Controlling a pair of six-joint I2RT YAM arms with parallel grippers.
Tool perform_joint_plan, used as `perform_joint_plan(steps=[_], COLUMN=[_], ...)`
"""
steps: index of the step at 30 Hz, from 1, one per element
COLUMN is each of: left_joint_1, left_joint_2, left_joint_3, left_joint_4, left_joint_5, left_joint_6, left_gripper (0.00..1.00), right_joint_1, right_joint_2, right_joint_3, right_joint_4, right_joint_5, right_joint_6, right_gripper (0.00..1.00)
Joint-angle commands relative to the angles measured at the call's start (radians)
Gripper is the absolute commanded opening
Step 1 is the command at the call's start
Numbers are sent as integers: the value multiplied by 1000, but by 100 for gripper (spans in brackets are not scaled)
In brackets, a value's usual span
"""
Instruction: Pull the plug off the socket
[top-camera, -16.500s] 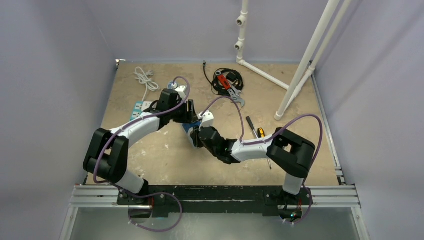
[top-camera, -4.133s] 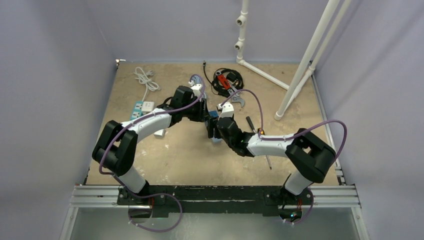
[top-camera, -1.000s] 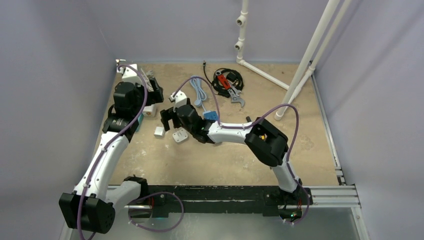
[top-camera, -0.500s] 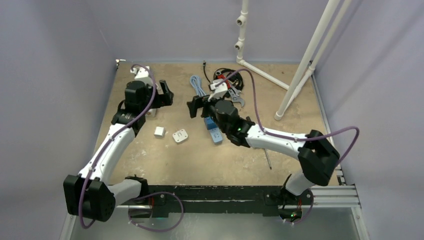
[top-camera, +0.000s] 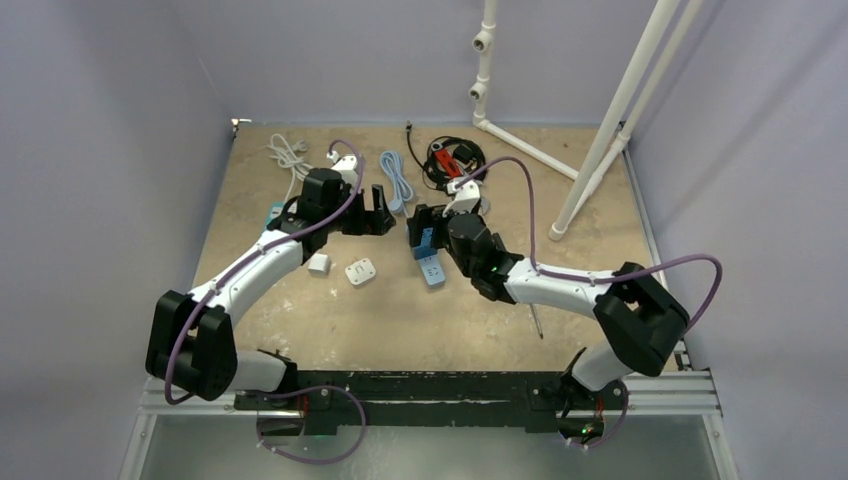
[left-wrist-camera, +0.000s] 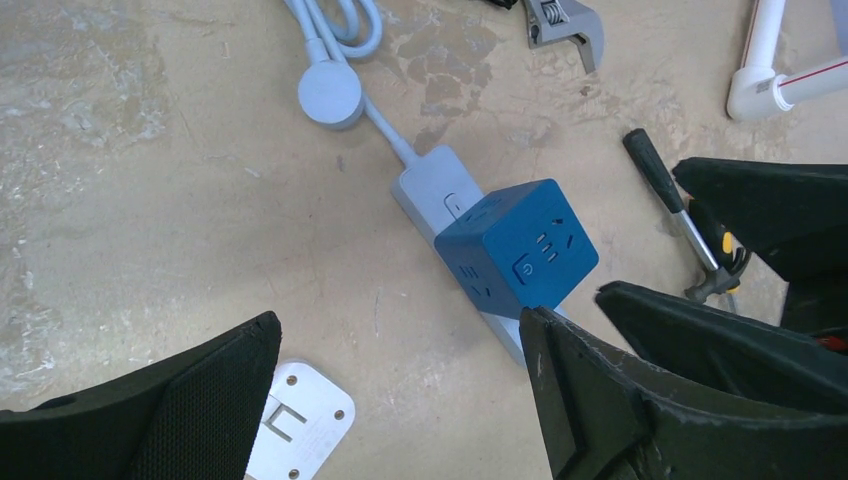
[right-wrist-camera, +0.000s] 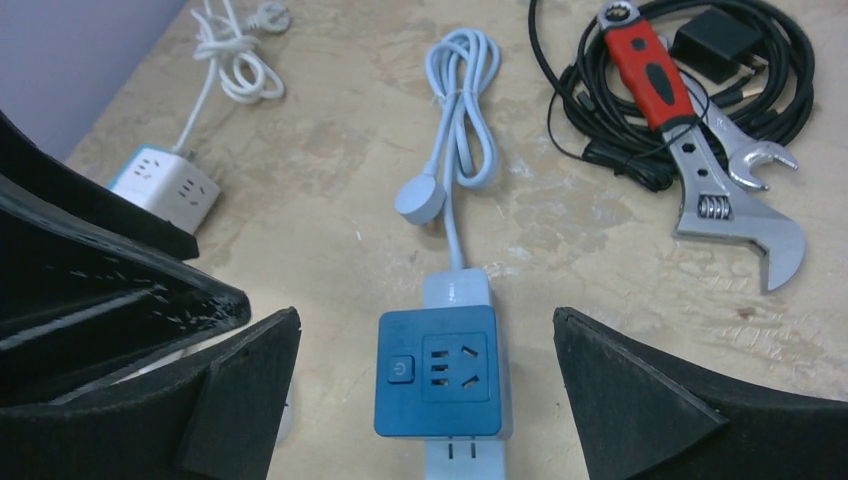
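The plug is a dark blue cube (right-wrist-camera: 438, 372) seated on a pale blue power strip (right-wrist-camera: 458, 290), the socket, in the middle of the table (top-camera: 330, 320). My right gripper (right-wrist-camera: 425, 320) hangs open above it, one finger on each side of the cube and neither touching. From the left, my left gripper (left-wrist-camera: 400, 400) stands open beside the cube (left-wrist-camera: 515, 258); its right finger (left-wrist-camera: 620, 410) covers the strip's near end. From above, both grippers, left (top-camera: 378, 210) and right (top-camera: 425, 222), meet at the cube (top-camera: 425, 240).
A white plate (left-wrist-camera: 300, 430) lies under my left gripper, a small white block (top-camera: 319, 263) beside it. The strip's coiled cable (right-wrist-camera: 465, 100) runs back. A wrench (right-wrist-camera: 700, 130), black cables (right-wrist-camera: 760, 60), a hammer (left-wrist-camera: 670, 205), a white cube socket (right-wrist-camera: 165, 185) and PVC pipes (top-camera: 600, 130) lie around.
My left gripper has swung right from the back left corner to the blue cube. My right gripper has shifted a little right and nearer, over the cube.
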Motion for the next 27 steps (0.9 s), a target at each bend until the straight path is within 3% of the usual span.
perform_joint_plan(steps=[1, 27], left_joint_1=[3, 3], left_joint_2=[-30, 1], left_joint_3=[-7, 22], left_joint_4=[37, -15], left_joint_5=[33, 37], left_joint_6=[-16, 24], left_gripper=[89, 94], right_joint_1=[5, 5], right_joint_2=[47, 247], right_joint_3=[20, 110], right_joint_4=[25, 19], right_joint_5=[-17, -55], right_joint_6=[8, -12], right_gripper=[99, 97])
